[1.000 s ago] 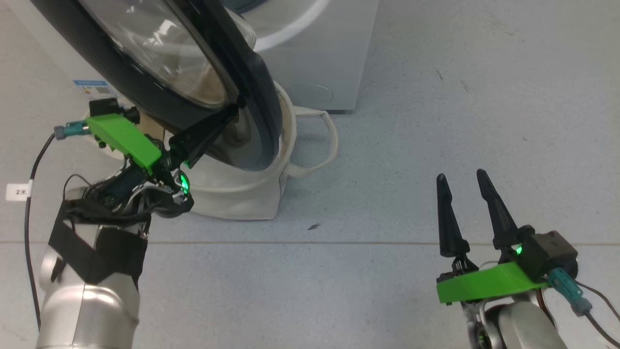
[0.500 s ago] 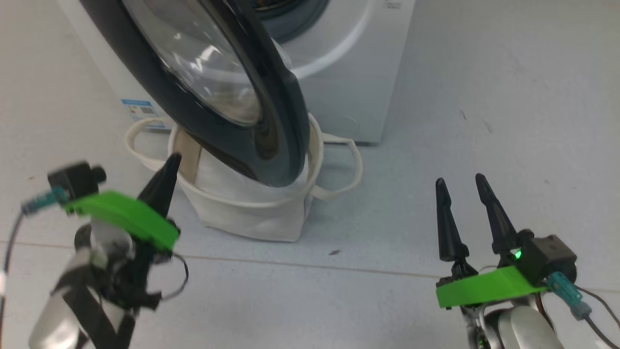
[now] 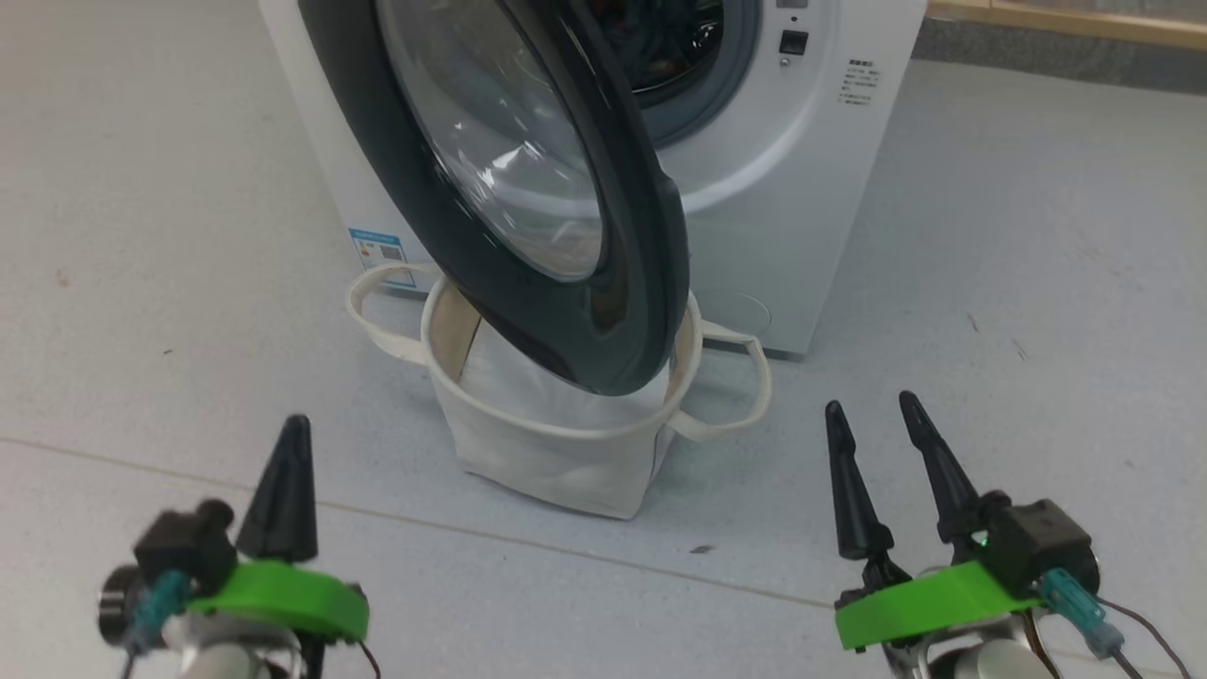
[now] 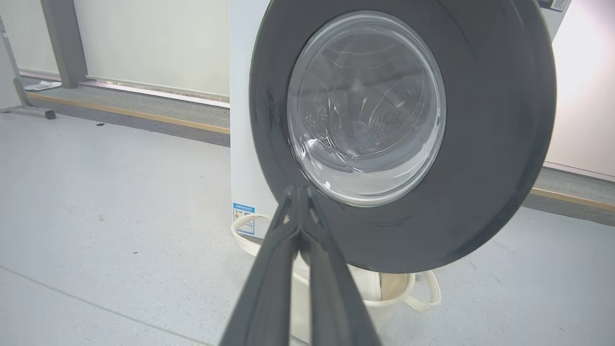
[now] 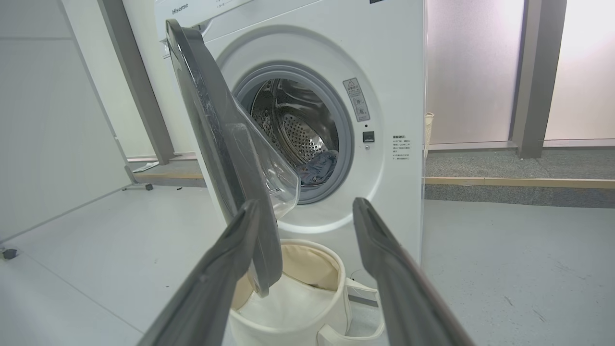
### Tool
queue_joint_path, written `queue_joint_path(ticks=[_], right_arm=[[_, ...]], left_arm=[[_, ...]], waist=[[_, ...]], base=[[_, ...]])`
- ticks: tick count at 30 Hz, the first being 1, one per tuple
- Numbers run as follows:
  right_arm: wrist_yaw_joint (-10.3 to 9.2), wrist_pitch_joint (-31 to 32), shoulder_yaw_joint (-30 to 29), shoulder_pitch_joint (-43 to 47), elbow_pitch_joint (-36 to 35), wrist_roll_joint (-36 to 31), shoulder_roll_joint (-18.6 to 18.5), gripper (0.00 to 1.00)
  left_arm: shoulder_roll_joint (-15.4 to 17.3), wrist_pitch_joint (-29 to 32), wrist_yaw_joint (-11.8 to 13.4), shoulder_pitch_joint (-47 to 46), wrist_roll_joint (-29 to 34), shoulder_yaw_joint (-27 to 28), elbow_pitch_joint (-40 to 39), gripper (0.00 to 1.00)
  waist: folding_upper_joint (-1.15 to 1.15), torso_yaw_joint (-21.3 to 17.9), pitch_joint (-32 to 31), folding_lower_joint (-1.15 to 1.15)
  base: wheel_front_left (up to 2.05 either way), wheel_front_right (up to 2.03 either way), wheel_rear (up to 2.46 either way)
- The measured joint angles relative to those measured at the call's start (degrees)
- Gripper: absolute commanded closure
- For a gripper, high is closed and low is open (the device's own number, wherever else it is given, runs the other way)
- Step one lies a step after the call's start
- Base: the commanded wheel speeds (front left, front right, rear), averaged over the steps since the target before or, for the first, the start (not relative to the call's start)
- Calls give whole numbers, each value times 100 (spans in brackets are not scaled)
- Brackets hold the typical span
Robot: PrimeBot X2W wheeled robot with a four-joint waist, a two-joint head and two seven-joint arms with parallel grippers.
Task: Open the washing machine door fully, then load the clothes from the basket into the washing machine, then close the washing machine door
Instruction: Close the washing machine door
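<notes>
The washing machine point(image 3: 811, 189) fills the upper middle of the head view. Its door point(image 3: 651, 311) stands swung out, roughly half open, with the glass window bulging back toward the drum. The door's lower rim hangs over the mouth of the basket point(image 3: 556, 462); whether the two touch cannot be told. The basket sits on the floor point(image 3: 990, 377) just in front of the washer, at the centre of the frame, with a white sheet point(image 3: 528, 377) inside it. In the right wrist view, bluish clothes point(image 5: 319, 168) lie at the bottom of the drum point(image 5: 293, 120), near mid-frame. The left gripper point(image 3: 298, 429), at the lower left of the head view, has its fingers pressed together with nothing between them, well apart from the door. The right gripper point(image 3: 870, 404), at the lower right, has its fingers spread wide and empty above the floor.
</notes>
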Motion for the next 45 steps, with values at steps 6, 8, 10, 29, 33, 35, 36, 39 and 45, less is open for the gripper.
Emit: queue_joint_path(ticks=[6, 8, 10, 29, 33, 35, 36, 39, 45], right_arm=[[0, 0, -2, 154, 97, 1, 0, 0], [0, 0, -2, 189, 138, 5, 1, 0], [0, 0, 1, 188, 159, 10, 1, 0], [0, 0, 9, 187, 219, 59, 2, 0], [0, 0, 9, 187, 229, 110, 2, 0], [0, 0, 38, 187, 299, 97, 2, 0], [0, 0, 48, 187, 312, 89, 2, 0], [0, 0, 0, 182, 277, 24, 3, 0], [0, 0, 134, 79, 272, -52, 2, 0]], left_arm=[[-312, 0, -60, 631, 624, 166, -162, 0], [-415, 0, -125, 711, 781, 300, -269, 0], [-483, 0, -218, 710, 905, 402, -304, 0], [-789, 0, -614, 714, 1658, 702, -300, 0], [-825, 0, -665, 713, 1720, 725, -272, 0], [-840, 0, -669, 713, 1752, 726, -255, 0], [-844, 0, -705, 713, 1774, 731, -240, 0], [-853, 0, -717, 713, 1790, 753, -172, 0], [-870, 0, -710, 712, 1901, 771, -47, 0]], waist=[[0, 81, -130, 0], [0, 111, -149, 0], [0, 136, -161, 0], [0, 199, -127, 0], [0, 231, -141, 0], [0, 258, -153, 0], [0, 272, -158, 0], [0, 317, -168, 0], [0, 427, -158, 0]], base=[[0, 0, 0], [0, 0, 0], [0, 0, 0], [0, 0, 0], [0, 0, 0], [0, 0, 0], [0, 0, 0], [0, 0, 0], [0, 0, 0]])
